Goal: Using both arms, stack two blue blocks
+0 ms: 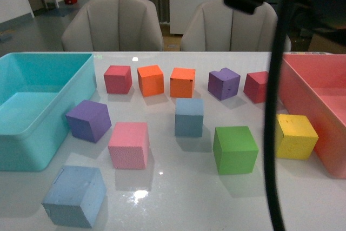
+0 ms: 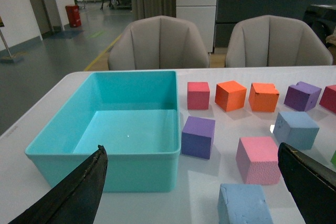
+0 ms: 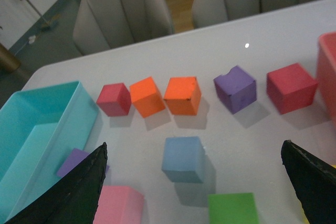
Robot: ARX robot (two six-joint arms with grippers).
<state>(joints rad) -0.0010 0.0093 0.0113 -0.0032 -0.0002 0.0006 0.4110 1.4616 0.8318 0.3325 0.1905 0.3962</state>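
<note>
Pale sky-blue foam cubes lie apart on the white bench [image 1: 184, 198], one blue cube [image 3: 182, 159] straight ahead of the right hand [image 3: 192, 147], the second blue cube [image 2: 244, 205] just ahead of the left hand [image 2: 190, 149], both hands spread wide and empty, likely so each takes one.

Dim, soft shadows, table [image 1: 184, 201] glare (mildly blurred)

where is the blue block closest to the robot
In the front view, the nearer blue block sits at the near left of the table, just in front of the teal bin's corner and nearer than the pink block.
</note>
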